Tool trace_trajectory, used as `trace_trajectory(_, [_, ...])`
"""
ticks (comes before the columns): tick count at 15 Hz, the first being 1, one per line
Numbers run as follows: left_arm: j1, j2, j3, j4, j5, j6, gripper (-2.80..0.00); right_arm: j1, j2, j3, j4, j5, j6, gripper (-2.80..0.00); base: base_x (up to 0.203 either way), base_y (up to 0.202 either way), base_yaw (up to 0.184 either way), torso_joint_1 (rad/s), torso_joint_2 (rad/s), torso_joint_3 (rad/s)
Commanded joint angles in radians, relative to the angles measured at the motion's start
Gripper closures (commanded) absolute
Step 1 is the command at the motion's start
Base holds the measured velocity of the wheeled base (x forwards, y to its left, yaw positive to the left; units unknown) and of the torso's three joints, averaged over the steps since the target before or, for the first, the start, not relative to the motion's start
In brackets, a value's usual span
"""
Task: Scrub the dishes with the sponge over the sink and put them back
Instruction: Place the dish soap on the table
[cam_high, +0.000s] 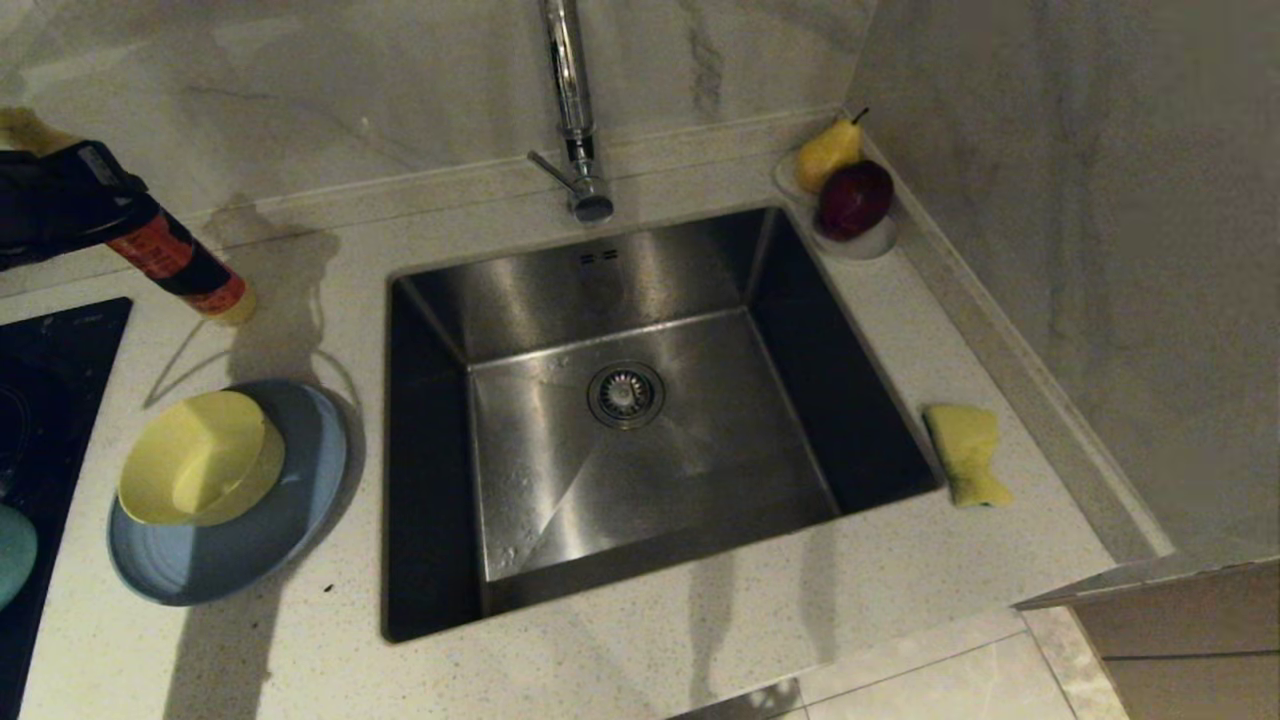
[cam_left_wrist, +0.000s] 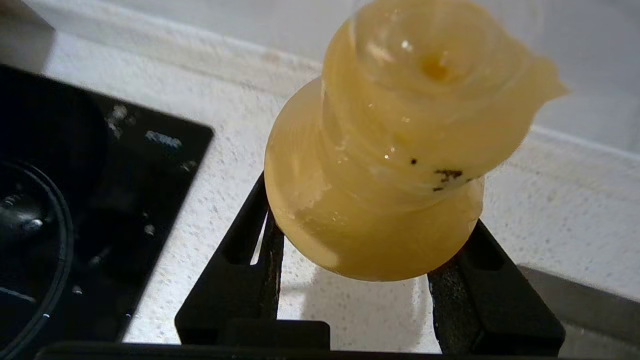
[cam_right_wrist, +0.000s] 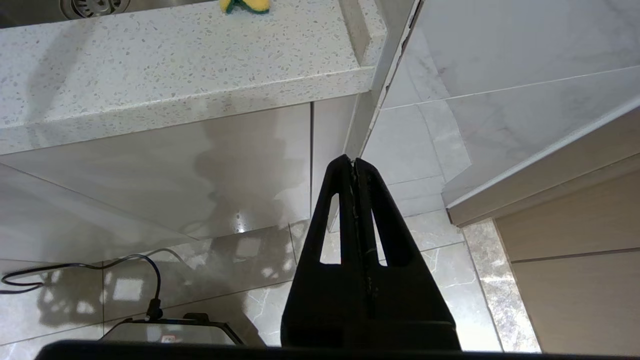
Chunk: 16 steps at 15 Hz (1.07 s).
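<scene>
The pale-yellow bowl (cam_high: 200, 460) sits in the light-blue plate (cam_high: 300, 480) on the counter left of the sink (cam_high: 620, 400). The teal bowl (cam_high: 12, 555) shows only as a sliver at the left edge. The sponge (cam_high: 965, 452) lies on the counter right of the sink and also shows as the sponge (cam_right_wrist: 245, 5) in the right wrist view. My left gripper (cam_left_wrist: 370, 245) is at the far left behind the plate, shut on a tilted dark bottle (cam_high: 180, 262) with a red label and yellow cap (cam_left_wrist: 425, 75). My right gripper (cam_right_wrist: 355, 162) hangs shut and empty out past the counter's front edge.
A tall chrome tap (cam_high: 572, 110) rises behind the sink. A white dish with a pear and a dark red fruit (cam_high: 852, 195) stands at the back right corner. A black hob (cam_high: 55, 350) lies left of the dishes. A wall (cam_high: 1080, 250) bounds the counter's right side.
</scene>
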Motion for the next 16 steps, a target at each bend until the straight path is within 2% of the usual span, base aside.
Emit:
trace_trajectory(1, [0.0, 0.033, -0.045, 0.009, 0.004, -0.005, 0.0, 0.0, -0.001, 0.0, 0.0, 0.0, 0.0, 0.0, 0.0, 0.0, 0.0, 0.0, 0.0, 0.0])
trace_trajectory(6, [0.0, 0.068, -0.151, 0.066, 0.003, -0.003, 0.0, 0.0, -0.001, 0.0, 0.0, 0.0, 0.0, 0.0, 0.0, 0.0, 0.0, 0.0, 0.0, 0.0])
trace_trajectory(16, [0.0, 0.111, -0.233, 0.083, 0.002, 0.076, 0.0, 0.0, -0.001, 0.0, 0.0, 0.0, 0.0, 0.0, 0.0, 0.0, 0.0, 0.0, 0.0, 0.0])
